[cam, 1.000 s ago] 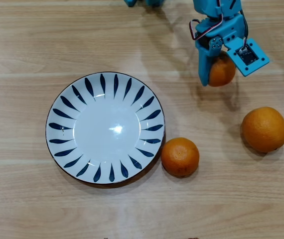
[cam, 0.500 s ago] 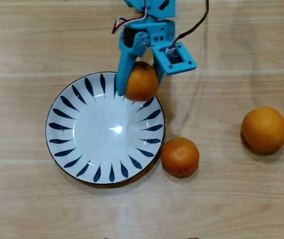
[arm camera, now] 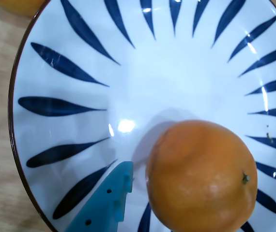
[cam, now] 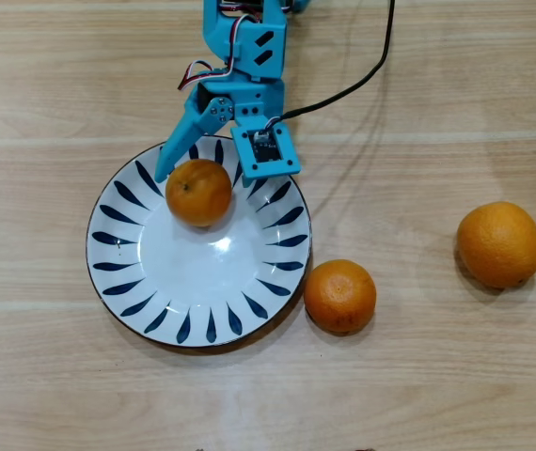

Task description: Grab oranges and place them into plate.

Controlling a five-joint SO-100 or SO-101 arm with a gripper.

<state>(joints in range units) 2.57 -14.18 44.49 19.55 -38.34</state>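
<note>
Light wood-grain table (cam: pixel 52 85) carries the plate (cam: pixel 118 282) holding one orange (cam: pixel 198 192).

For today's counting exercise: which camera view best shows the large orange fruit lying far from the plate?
The overhead view: the large round orange fruit lies whole on the wooden table, far right of the blue-patterned white plate. The wrist view misses it, showing only plate, a gripper finger and two smaller oranges.

In the wrist view the plate (arm camera: pixel 19 77) runs off every edge but the left, an orange (arm camera: pixel 17 6) (at 11 o'clock) mostly cropped.
</note>
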